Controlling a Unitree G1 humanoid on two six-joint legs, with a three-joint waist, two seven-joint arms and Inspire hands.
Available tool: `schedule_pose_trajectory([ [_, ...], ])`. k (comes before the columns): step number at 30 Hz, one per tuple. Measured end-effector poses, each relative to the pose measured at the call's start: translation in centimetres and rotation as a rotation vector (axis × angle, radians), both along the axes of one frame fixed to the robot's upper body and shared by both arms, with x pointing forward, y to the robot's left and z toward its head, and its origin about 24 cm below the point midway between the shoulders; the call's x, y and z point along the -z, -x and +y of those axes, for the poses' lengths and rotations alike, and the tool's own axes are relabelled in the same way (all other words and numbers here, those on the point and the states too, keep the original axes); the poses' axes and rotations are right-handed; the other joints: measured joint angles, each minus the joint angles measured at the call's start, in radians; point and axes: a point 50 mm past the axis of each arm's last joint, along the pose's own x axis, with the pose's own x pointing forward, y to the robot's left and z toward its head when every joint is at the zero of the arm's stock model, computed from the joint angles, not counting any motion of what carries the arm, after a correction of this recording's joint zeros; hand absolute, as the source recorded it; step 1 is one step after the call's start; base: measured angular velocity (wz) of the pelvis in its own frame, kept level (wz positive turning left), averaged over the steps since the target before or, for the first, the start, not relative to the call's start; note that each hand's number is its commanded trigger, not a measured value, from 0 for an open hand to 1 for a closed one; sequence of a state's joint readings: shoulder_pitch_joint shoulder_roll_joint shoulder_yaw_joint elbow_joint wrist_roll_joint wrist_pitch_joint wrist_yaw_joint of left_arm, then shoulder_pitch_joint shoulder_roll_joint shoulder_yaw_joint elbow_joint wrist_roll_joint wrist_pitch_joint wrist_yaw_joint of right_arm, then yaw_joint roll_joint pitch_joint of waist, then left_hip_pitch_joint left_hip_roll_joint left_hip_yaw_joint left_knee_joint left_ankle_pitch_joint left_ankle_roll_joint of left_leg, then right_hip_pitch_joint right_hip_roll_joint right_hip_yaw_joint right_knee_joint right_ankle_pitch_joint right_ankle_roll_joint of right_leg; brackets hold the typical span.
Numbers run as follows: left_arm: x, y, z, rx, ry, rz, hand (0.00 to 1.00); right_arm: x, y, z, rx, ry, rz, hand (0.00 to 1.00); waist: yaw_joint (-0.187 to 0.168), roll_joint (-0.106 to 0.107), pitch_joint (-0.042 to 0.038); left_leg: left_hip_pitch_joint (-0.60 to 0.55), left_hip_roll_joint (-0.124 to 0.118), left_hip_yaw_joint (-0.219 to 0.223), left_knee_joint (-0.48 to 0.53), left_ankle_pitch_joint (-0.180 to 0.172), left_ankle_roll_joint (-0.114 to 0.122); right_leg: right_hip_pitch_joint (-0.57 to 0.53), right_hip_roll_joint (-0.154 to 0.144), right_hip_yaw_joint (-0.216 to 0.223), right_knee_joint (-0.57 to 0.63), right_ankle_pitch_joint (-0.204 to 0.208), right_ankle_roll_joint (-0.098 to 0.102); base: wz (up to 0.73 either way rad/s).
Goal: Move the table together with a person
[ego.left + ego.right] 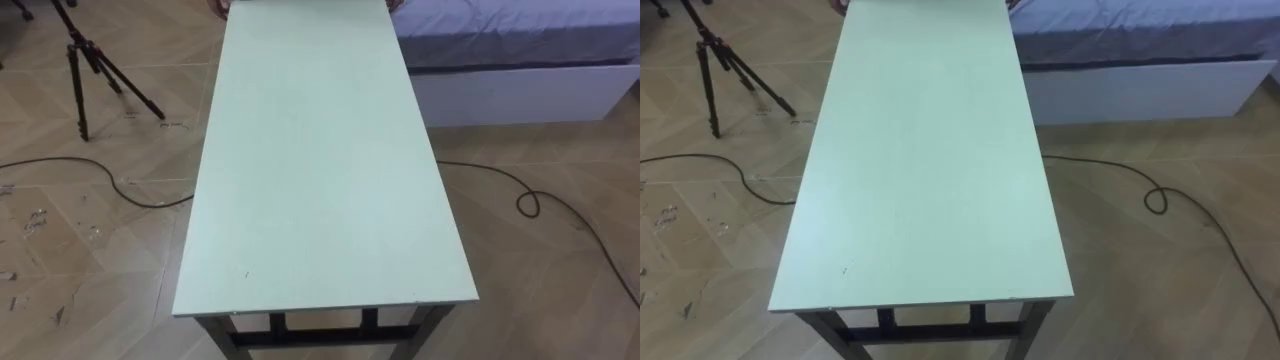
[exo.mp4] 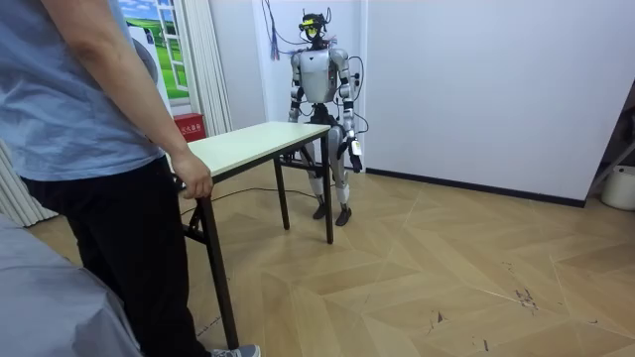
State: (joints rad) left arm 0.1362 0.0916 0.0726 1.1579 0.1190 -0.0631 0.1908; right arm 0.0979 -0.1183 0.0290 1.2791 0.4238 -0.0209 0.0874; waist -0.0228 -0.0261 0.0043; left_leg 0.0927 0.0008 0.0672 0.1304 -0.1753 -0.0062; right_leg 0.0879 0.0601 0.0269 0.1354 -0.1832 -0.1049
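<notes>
A long table with a pale green top (image 1: 320, 170) and black legs stretches away from me in the eye views, its near end just below me. In the room view I stand upright at the table's (image 2: 258, 144) far end, facing the camera. My left hand (image 2: 356, 157) hangs at my side, off the table. My right arm drops behind the table's corner, and its hand is too small to read. At the other end a person (image 2: 89, 149) stands with a hand (image 2: 193, 183) gripping the table's edge. Their fingertips (image 1: 221, 7) show at the top's far corners.
A black tripod (image 1: 85, 70) stands on the wood floor left of the table. A bed (image 1: 520, 60) with a white base lies to its right. Black cables (image 1: 135, 190) snake over the floor on both sides. A white wall (image 2: 476, 89) is behind me.
</notes>
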Motion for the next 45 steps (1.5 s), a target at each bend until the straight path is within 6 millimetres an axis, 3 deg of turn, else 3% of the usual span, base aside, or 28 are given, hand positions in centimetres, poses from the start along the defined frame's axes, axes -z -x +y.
schedule_pose_trajectory([
  [12,0.0,-0.1,-0.1,-0.008,0.011,-0.004,0.00,0.0,-0.1,0.1,-0.010,-0.024,-0.009,0.00,-0.001,0.003,0.0002,0.001,0.000,0.000,0.000,0.000,0.000,0.002,-0.001,-0.004,-0.001,0.000,0.000,0.00],
  [18,0.1,-0.3,-0.3,-0.098,0.115,-0.029,0.00,-0.1,-0.5,0.3,-0.030,-0.081,-0.040,0.00,0.002,0.005,0.0002,-0.001,0.000,0.010,0.000,0.000,0.000,0.000,-0.001,-0.003,-0.002,0.000,0.000,0.00],
  [25,-0.2,-1.7,-0.8,-0.274,0.314,-0.142,0.00,-1.2,-4.0,0.5,-0.071,-0.153,-0.233,0.00,0.004,0.015,-0.0012,-0.014,0.000,0.012,0.005,0.000,0.000,-0.011,-0.003,-0.007,0.000,0.000,0.000,0.01],
  [30,-0.9,-2.7,-1.2,-0.329,0.444,-0.255,0.00,-2.1,-5.0,1.1,-0.096,-0.228,-0.348,0.00,0.015,0.019,-0.0022,-0.025,0.002,0.015,0.005,0.000,0.000,-0.022,-0.003,-0.010,0.002,0.000,0.000,0.02],
  [35,-1.8,-3.7,-2.4,-0.316,0.589,-0.354,0.00,-3.1,-5.1,2.2,-0.107,-0.315,-0.443,0.00,0.022,0.016,-0.0022,-0.025,0.002,0.015,0.006,-0.001,0.000,-0.021,-0.008,-0.069,0.003,0.000,0.001,0.01],
  [39,-2.4,-4.1,-4.2,-0.293,0.691,-0.387,0.00,-4.2,-5.0,3.2,-0.072,-0.390,-0.519,0.00,0.022,0.017,-0.0009,-0.030,0.004,0.016,0.014,-0.010,0.000,-0.021,-0.007,-0.075,0.004,-0.003,0.004,0.04],
  [45,-3.9,-4.3,-5.0,-0.332,0.815,-0.441,0.00,-6.5,-7.6,5.9,-0.029,-0.590,-0.697,0.00,0.017,0.013,0.0032,-0.042,0.002,0.016,0.037,-0.017,0.002,-0.021,-0.013,-0.087,0.005,-0.006,0.007,0.06],
])
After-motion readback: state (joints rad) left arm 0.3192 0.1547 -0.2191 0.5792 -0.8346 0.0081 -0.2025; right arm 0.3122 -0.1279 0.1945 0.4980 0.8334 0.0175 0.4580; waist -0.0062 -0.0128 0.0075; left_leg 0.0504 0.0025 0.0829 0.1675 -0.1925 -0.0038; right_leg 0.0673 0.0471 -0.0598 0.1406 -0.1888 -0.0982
